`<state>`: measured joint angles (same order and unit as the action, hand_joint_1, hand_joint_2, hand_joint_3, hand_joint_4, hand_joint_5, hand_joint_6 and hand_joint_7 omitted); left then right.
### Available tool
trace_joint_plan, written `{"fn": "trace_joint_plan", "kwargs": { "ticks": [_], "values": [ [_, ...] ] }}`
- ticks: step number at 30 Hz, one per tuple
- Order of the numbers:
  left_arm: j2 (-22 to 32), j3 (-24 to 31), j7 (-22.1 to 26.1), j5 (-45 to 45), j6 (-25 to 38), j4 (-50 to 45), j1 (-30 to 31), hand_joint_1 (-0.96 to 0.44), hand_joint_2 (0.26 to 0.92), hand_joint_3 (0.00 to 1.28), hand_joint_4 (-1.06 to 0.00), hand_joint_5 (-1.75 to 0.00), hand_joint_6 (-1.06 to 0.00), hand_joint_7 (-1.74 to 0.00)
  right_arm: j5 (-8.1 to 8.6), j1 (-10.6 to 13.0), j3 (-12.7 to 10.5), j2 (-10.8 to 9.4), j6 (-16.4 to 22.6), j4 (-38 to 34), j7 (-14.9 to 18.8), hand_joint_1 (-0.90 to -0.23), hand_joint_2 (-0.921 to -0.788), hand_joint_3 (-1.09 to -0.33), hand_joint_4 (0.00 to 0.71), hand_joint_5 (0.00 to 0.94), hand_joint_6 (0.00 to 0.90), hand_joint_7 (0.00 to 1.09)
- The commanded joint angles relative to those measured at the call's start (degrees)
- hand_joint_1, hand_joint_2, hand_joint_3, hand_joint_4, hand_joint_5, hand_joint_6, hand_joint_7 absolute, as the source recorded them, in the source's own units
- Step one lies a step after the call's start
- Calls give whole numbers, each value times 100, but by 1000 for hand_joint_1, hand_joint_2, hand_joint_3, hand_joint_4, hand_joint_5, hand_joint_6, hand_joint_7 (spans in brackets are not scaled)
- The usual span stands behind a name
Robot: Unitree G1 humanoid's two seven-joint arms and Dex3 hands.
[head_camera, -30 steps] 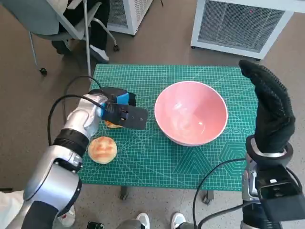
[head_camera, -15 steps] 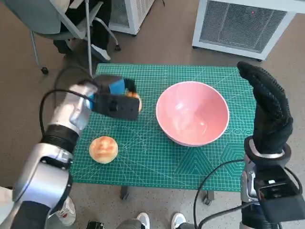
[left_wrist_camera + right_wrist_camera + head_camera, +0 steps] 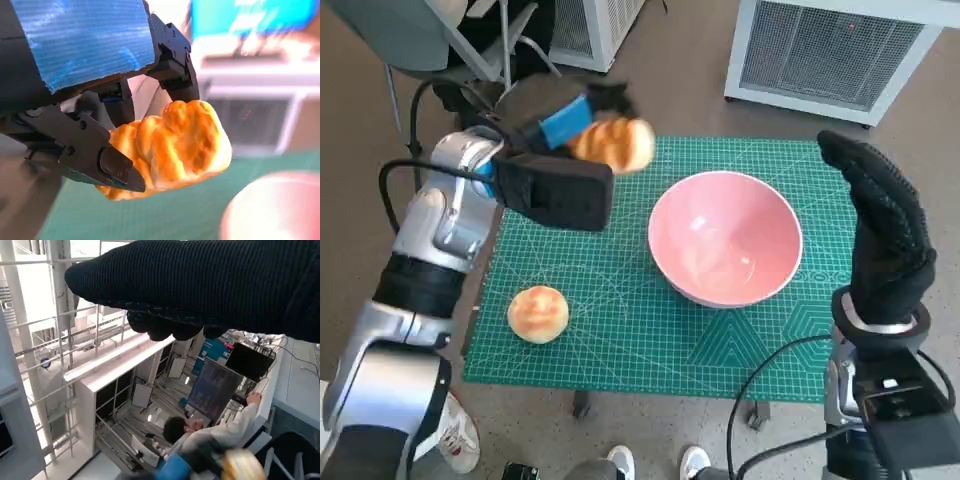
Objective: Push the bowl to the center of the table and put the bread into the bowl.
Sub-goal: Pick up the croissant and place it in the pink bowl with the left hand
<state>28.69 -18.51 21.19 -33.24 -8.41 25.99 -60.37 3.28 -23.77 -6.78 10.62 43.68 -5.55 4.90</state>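
A pink bowl [image 3: 723,249] stands on the green cutting mat [image 3: 620,330], right of the middle. My left hand [image 3: 565,120] holds a golden piece of bread [image 3: 613,143] lifted well above the mat's far left, short of the bowl. In the left wrist view the bread [image 3: 170,147] sits between the black fingers [image 3: 115,167], with the bowl's rim [image 3: 272,207] below. A second round bun [image 3: 536,313] lies on the mat near its front left. My right hand [image 3: 885,235] in the black glove is raised beside the bowl's right side, fingers straight, holding nothing.
A chair [image 3: 440,50] and a person's legs stand beyond the table's far left. White cabinets [image 3: 840,50] sit on the floor behind the table. In the right wrist view a person [image 3: 220,427] sits at a monitor. Feet show at the table's front edge.
My left hand has risen from the mat with the bread and swung up and towards the bowl. The bun, the bowl and my right hand have stayed put.
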Motion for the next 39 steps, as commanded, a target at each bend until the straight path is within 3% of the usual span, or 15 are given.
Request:
{"fn": "trace_joint_plan", "kwargs": {
  "ticks": [1,10,19,21,23,24,26,29,32,39],
  "values": [
    [-203,-66,-94,20,-88,-540,302,2,917,50,-719,-1099,-644,-1186,55,129,8,-25,-17,7,47,-413,-921,-500,454,5,161,666],
    [-637,-316,-29,65,-507,-521,277,2,920,48,-728,-1077,-629,-1208,2,156,25,-56,-16,78,16,-411,-921,-501,454,4,162,663],
    [-1011,-634,-131,-15,-1140,303,109,2,920,49,-749,-1063,-605,-1222,12,227,-14,-31,-31,180,20,-408,-921,-501,455,4,163,662],
    [-1101,-681,-64,26,-1232,582,44,2,920,68,-727,-1093,-586,-1235,16,251,-25,-26,-32,204,20,-408,-921,-501,456,4,163,661],
    [-1160,-730,22,47,-1329,853,-24,2,921,144,-624,-1197,-513,-1311,11,274,-33,-27,-41,237,16,-409,-921,-500,456,4,164,659],
    [-1179,-750,56,52,-1382,971,-55,9,907,162,-545,-1093,-463,-1199,8,285,-35,-29,-47,253,13,-409,-921,-499,456,4,165,658],
    [-1205,-796,186,84,-1515,1197,-110,22,895,100,-474,-529,-457,-640,-1,314,-46,-28,-65,299,4,-410,-921,-498,456,4,166,656],
    [-1188,-852,303,72,-1718,1376,-164,1,884,36,-373,-174,-438,-247,-14,352,-58,-29,-92,363,-11,-410,-921,-497,455,3,168,653],
    [-1129,-893,331,19,-1972,1525,-224,-59,854,13,-259,-56,-387,-90,-25,378,-70,-34,-114,409,-23,-408,-921,-495,454,3,170,650],
    [-922,-827,432,40,-2346,1546,-297,-154,820,2,-95,-5,-283,-7,-79,398,-83,-67,-153,455,-53,-407,-921,-493,454,2,173,644]
  ]
}}
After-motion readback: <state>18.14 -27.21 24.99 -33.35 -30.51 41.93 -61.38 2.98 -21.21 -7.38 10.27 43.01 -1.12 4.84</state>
